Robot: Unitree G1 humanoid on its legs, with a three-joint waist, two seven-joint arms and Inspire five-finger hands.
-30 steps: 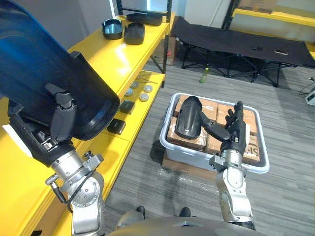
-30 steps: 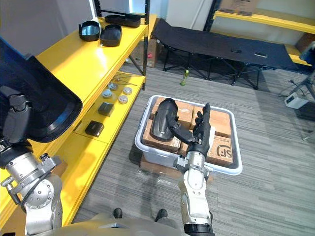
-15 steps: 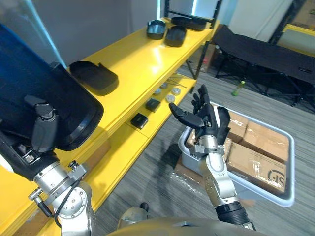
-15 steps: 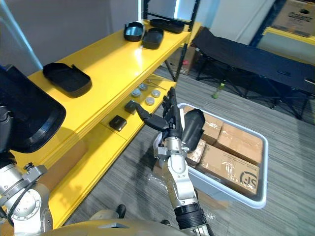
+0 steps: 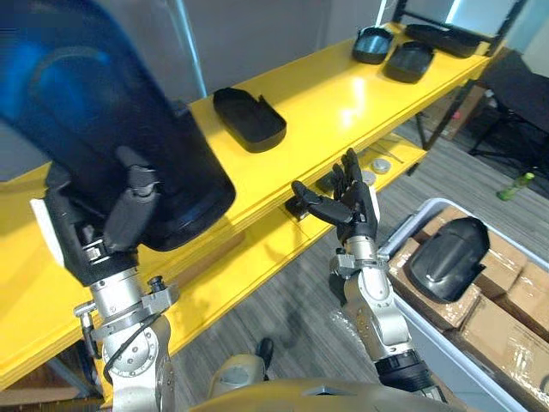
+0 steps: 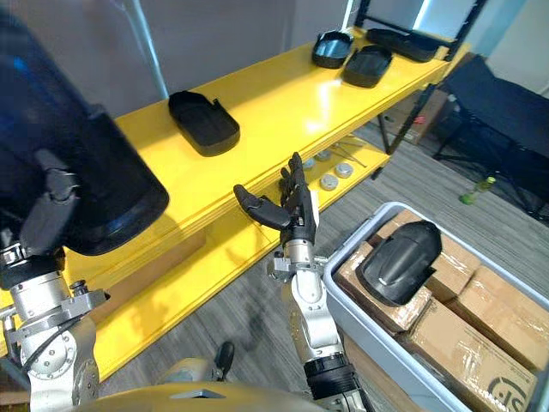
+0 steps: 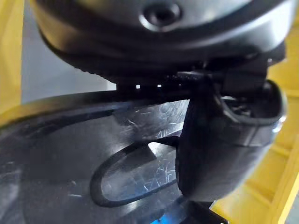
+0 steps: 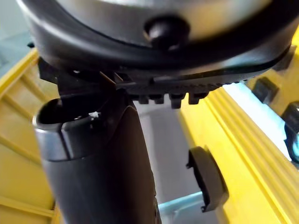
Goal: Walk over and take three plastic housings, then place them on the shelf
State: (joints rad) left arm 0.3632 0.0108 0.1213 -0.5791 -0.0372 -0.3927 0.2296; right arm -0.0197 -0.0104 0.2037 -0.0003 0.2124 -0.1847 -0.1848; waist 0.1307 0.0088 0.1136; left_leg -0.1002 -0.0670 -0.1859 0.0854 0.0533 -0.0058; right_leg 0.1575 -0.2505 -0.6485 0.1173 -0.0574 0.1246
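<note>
Left hand (image 5: pixel 129 204) grips a big black housing (image 5: pixel 103 129), thumb clamped over its rim, up above the yellow shelf (image 5: pixel 343 94). Right hand (image 5: pixel 353 204) is spread, fingers straight, holding nothing. At its 10 o'clock a second housing (image 5: pixel 249 118) lies on the shelf. At 4 o'clock a third housing (image 5: pixel 448 257) rests on boxes (image 6: pixel 502 305) in a bin (image 6: pixel 361 230).

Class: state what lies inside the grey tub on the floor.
The tub holds cardboard boxes, with one black housing lying on them. The boxes hide the tub's bottom and anything beneath.
</note>
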